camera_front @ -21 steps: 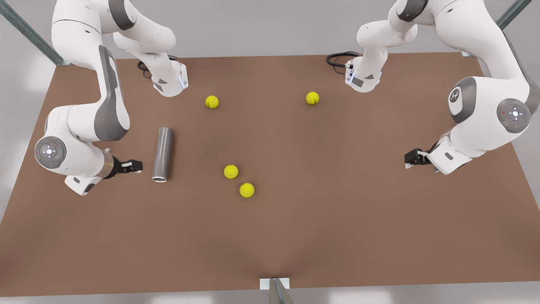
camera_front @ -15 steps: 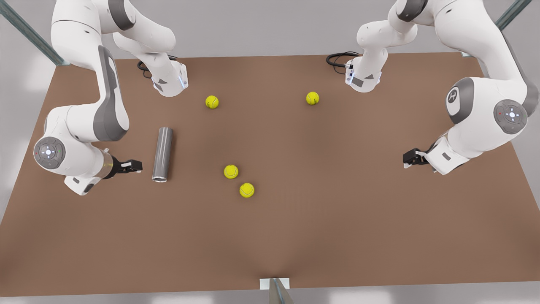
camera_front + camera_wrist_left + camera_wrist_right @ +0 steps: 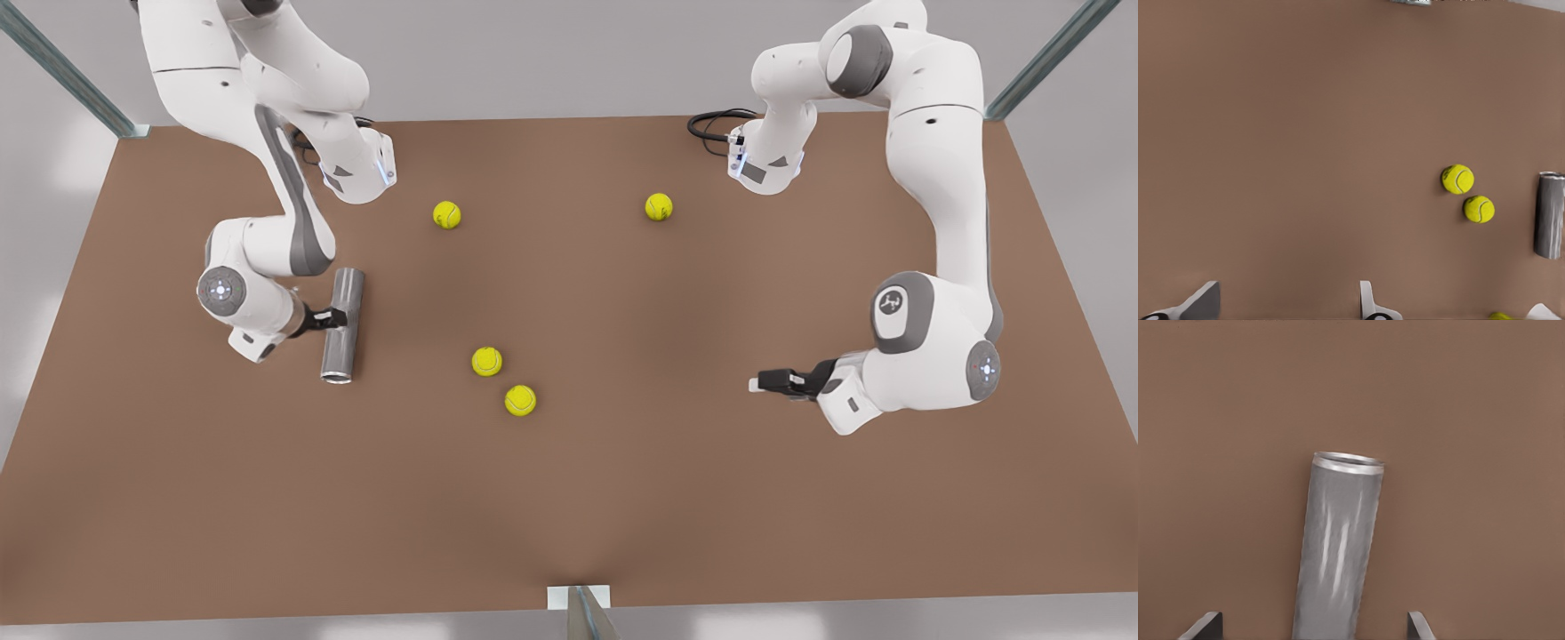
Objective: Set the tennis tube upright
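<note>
The tennis tube lies flat on the brown table, over at nine o'clock from the table's middle in the front view, its long axis running twelve to six with the open rim at the six o'clock end. The right gripper is right at the tube's side, coming in from nine o'clock. In the right wrist view the tube runs between the two fingertips, which stand wide apart with clear table on either side of it: jaws open, nothing gripped.

Across the table, at about three o'clock, the left gripper hangs over bare table, well apart from the tube. Its fingertips sit spread in the left wrist view, holding nothing.

Two tennis balls lie near each other toward four o'clock of the tube. Two more balls lie well apart toward twelve o'clock on the table.
</note>
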Controlling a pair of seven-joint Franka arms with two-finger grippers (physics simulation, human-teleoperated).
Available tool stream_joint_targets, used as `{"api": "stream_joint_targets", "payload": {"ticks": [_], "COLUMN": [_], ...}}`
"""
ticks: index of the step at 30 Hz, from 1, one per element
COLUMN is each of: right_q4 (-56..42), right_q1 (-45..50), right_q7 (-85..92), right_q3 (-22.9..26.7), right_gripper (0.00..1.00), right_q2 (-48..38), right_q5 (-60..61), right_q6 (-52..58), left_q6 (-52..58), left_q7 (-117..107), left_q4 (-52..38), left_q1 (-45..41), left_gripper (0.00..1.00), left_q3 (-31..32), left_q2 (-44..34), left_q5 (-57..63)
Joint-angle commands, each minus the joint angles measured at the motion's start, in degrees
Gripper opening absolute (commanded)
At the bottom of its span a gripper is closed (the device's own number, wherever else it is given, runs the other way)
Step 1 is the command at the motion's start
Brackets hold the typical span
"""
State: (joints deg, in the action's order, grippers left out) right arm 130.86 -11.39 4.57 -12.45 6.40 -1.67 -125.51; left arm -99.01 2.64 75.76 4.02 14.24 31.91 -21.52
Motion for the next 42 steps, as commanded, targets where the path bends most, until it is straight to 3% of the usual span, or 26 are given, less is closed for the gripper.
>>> {"api": "stream_joint_targets", "payload": {"ticks": [1, 21, 42], "right_q4": [0.1, 17.4, 17.1], "right_q1": [-0.3, -2.5, -2.3], "right_q7": [0.0, 1.5, 1.5], "right_q3": [0.0, -2.0, -2.1], "right_gripper": [1.00, 1.00, 1.00], "right_q2": [0.3, 2.1, 7.5], "right_q5": [0.0, 3.3, 2.4], "right_q6": [-0.1, -18.3, -24.4], "left_q6": [0.0, -0.6, -0.5], "left_q7": [0.0, -0.1, 0.0], "left_q4": [0.0, 0.0, -0.1], "left_q1": [0.0, -0.1, 0.0], "left_gripper": [0.99, 0.99, 0.99], "left_q3": [0.0, 0.0, 0.0], "left_q2": [0.0, 1.2, 1.6], "left_q5": [-2.6, -2.1, -2.0]}}
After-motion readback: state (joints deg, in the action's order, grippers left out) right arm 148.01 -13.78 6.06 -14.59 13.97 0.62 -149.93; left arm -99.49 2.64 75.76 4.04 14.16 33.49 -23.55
